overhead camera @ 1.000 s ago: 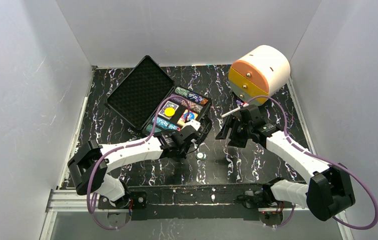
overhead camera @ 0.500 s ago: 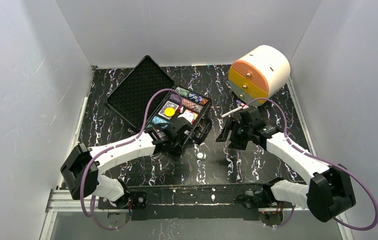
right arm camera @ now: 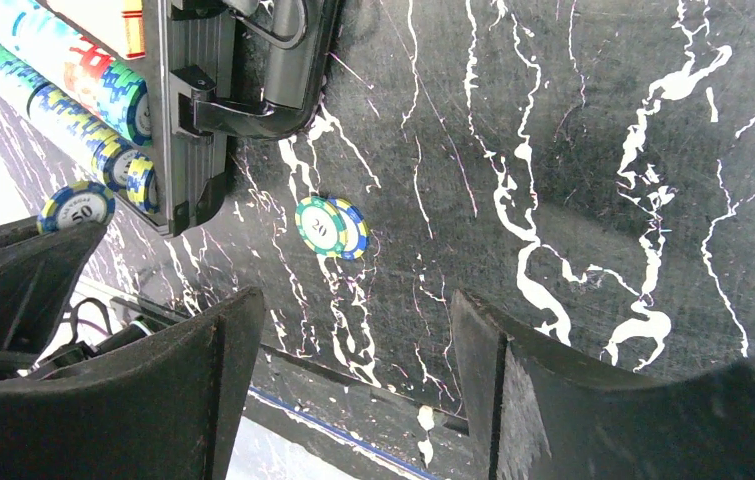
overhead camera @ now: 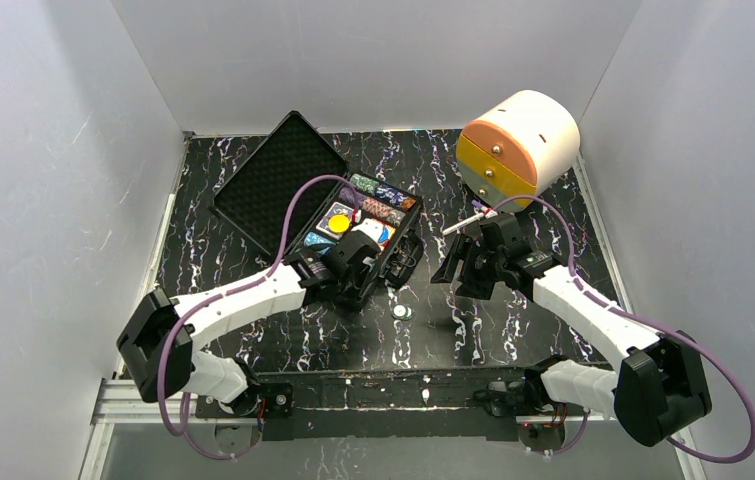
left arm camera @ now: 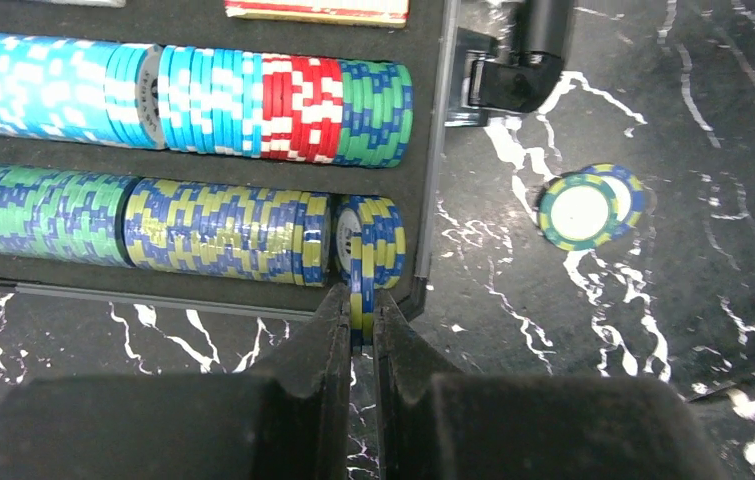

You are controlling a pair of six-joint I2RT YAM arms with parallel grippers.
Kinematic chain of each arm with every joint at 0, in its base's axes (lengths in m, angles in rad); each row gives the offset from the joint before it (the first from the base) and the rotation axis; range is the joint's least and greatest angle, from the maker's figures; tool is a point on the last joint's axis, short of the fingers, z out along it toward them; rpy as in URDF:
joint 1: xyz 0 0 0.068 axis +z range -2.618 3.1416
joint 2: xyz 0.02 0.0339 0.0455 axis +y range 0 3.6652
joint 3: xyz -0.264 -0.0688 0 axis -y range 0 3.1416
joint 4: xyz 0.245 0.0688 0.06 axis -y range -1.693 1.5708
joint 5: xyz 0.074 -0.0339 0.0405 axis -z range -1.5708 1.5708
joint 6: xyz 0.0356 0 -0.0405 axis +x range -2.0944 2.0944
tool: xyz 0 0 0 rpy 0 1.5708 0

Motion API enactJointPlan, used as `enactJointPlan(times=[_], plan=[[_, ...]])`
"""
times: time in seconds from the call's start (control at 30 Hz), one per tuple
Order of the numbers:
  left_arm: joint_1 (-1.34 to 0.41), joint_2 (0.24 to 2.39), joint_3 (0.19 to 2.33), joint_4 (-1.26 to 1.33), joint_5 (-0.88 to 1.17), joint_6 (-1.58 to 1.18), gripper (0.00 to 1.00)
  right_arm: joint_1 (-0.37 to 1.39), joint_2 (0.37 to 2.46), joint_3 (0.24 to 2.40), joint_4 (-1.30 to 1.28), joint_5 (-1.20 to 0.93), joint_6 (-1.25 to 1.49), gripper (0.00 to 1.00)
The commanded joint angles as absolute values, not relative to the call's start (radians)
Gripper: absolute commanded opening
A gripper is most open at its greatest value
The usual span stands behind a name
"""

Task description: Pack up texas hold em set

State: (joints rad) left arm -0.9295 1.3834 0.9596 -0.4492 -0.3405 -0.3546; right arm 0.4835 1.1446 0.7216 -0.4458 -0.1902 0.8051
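Note:
The open black case (overhead camera: 415,214) holds rows of poker chips, a yellow disc and cards. My left gripper (overhead camera: 357,262) is at the case's near right corner. In the left wrist view it (left arm camera: 357,300) is shut on a yellow-and-blue chip (left arm camera: 361,262) held on edge at the right end of the near chip row (left arm camera: 223,230). Two loose chips (overhead camera: 402,312) lie overlapped on the table right of the case; they also show in the left wrist view (left arm camera: 581,210) and the right wrist view (right arm camera: 331,227). My right gripper (overhead camera: 453,268) hovers open and empty (right arm camera: 353,305) right of the case.
The case lid (overhead camera: 278,185) lies open flat toward the back left. An orange-and-white drawer unit (overhead camera: 518,145) stands at the back right. The case handle (right arm camera: 288,70) sticks out toward the right gripper. Grey walls enclose the black marbled table (overhead camera: 513,320).
My left gripper has moved slightly back and up at the case's near right corner, carrying the chip. The right arm has barely moved.

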Motion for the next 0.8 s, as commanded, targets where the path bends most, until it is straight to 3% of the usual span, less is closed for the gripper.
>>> enactJointPlan(times=[0.0,0.13,0.63,0.77], plan=[[-0.925,1.311,0.975,-0.423,-0.245,-0.332,0.0,0.477,1.122,0.713,-0.443,-0.199,0.803,0.77],[-0.925,1.335,0.955,-0.41,-0.121,-0.332,0.0,0.478,1.123,0.715,-0.445,-0.196,0.802,0.77],[-0.925,1.42,0.93,-0.404,-0.262,-0.337,0.0,0.477,1.112,0.721,-0.46,-0.18,0.796,0.77],[-0.925,1.415,0.924,-0.412,-0.379,-0.354,0.0,0.476,1.114,0.719,-0.46,-0.182,0.796,0.77]])
